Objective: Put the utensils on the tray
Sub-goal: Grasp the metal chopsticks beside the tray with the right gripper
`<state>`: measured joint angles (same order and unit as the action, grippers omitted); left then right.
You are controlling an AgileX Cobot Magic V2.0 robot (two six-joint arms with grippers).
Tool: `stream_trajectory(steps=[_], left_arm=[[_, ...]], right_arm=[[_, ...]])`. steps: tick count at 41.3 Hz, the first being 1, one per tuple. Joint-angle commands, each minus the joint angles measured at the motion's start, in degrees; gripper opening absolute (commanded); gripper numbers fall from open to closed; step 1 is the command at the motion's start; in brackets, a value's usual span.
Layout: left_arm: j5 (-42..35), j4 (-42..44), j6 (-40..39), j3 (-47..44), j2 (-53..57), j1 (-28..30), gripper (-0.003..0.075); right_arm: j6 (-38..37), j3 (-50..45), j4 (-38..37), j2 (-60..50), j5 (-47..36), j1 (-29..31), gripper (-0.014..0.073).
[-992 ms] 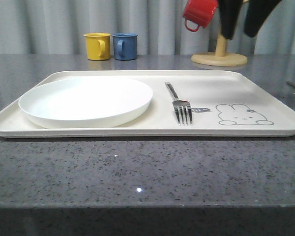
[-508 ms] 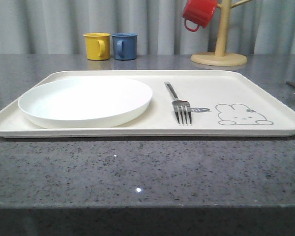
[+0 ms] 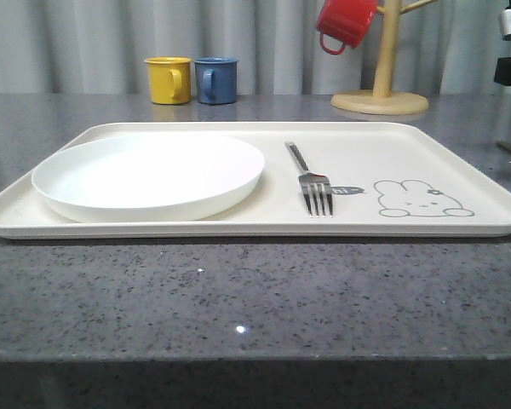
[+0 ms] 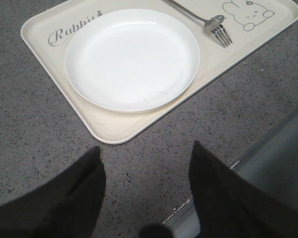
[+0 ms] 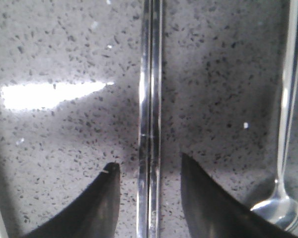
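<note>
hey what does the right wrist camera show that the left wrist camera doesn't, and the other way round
Right wrist view: the chopsticks lying together on the countertop between the open right gripper's fingers, with the spoon lying beside them.

Left wrist view: the tray holding the white plate and the fork, plus the rabbit drawing; the left gripper is open and off the tray.

Shared: the grey speckled countertop, and in each an open, empty gripper.
</note>
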<state>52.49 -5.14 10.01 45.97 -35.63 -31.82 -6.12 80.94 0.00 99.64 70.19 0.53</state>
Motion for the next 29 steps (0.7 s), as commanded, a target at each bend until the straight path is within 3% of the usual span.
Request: stream_trajectory(steps=[1,10,20,29], left_arm=[[-4.0,-0.4,-0.5,1.5,-0.1,-0.4,0.0365],[-4.0,-0.4,-0.5,1.5,-0.1,-0.4,0.0365],[-4.0,-0.4,-0.5,1.5,-0.1,-0.4,0.0365],[-4.0,-0.4,-0.5,1.5,-0.1,-0.4,0.0365]], right_arm=[[0.9,1.2,0.0,-1.7,1.0,0.4,0.0328],[1.2,1.3,0.0,-1.2,1.0,0.4,0.0319],[1.2,1.3,0.4,-0.8,0.8,0.4,0.0217],[1.2,1.4,0.4,-0.7,0.3,0.4,0.0214]])
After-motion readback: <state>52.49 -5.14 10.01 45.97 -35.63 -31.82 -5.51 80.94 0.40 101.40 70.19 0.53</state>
